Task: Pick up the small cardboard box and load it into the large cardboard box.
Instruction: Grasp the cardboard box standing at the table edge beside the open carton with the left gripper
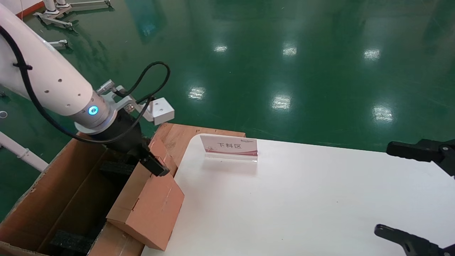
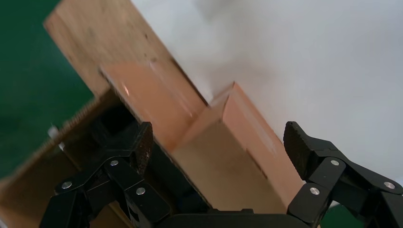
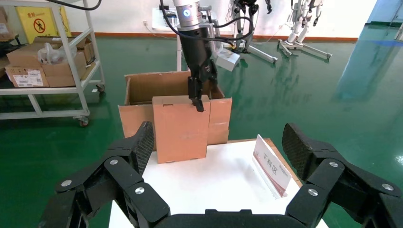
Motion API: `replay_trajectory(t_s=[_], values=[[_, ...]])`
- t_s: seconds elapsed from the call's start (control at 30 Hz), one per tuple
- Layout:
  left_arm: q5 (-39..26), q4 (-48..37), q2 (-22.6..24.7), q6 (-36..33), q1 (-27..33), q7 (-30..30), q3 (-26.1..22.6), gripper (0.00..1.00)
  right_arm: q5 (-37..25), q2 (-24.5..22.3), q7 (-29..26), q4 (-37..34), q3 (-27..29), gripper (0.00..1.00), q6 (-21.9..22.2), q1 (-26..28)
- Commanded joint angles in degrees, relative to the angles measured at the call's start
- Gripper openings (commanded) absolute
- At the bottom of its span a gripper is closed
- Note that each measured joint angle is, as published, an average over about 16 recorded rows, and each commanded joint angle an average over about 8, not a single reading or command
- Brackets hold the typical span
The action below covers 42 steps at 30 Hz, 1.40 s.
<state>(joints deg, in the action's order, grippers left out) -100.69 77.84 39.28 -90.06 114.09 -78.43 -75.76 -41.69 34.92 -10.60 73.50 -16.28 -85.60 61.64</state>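
The small cardboard box (image 1: 149, 209) stands tilted at the white table's left edge, leaning against the large cardboard box (image 1: 42, 199). It also shows in the right wrist view (image 3: 180, 128) and the left wrist view (image 2: 228, 161). My left gripper (image 1: 153, 164) is at the small box's top end. It is open, with its fingers (image 2: 142, 142) on either side of the box and a gap showing at each. The large carton (image 3: 138, 90) holds black foam blocks (image 1: 67, 241). My right gripper (image 1: 383, 188) is open and empty over the table's right side.
A white table (image 1: 302, 199) carries a standing sign card (image 1: 229, 146) near its far edge. A reddish wooden board (image 1: 185, 137) lies behind the table's far left corner. A green floor lies beyond. A shelf cart with boxes (image 3: 43, 61) stands far off.
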Motion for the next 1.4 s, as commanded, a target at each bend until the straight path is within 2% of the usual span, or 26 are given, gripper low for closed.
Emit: replay_trajectory(t_s=[0.03,0.7,1.07,1.4], values=[[0.30,0.00,-0.22,0.01,1.09,-1.62,-1.94,1.00,0.01,0.00,0.00,0.00,-0.01,1.00,0.00,0.00],[7.73,-0.05,-0.86,0.80,7.75,-6.29,-16.22,1.00,0.06,-0.04,0.04,0.00,-0.09,1.00,0.04,0.02],[11.62,-0.03,-1.80,1.98,8.62,-6.98,-19.78,1.00,0.09,-0.05,0.07,0.00,-0.13,1.00,0.06,0.03],[13.51,-0.06,-2.18,3.13,8.77,-6.47,-20.83,1.00,0.11,-0.07,0.08,-0.02,-0.13,1.00,0.09,0.02]])
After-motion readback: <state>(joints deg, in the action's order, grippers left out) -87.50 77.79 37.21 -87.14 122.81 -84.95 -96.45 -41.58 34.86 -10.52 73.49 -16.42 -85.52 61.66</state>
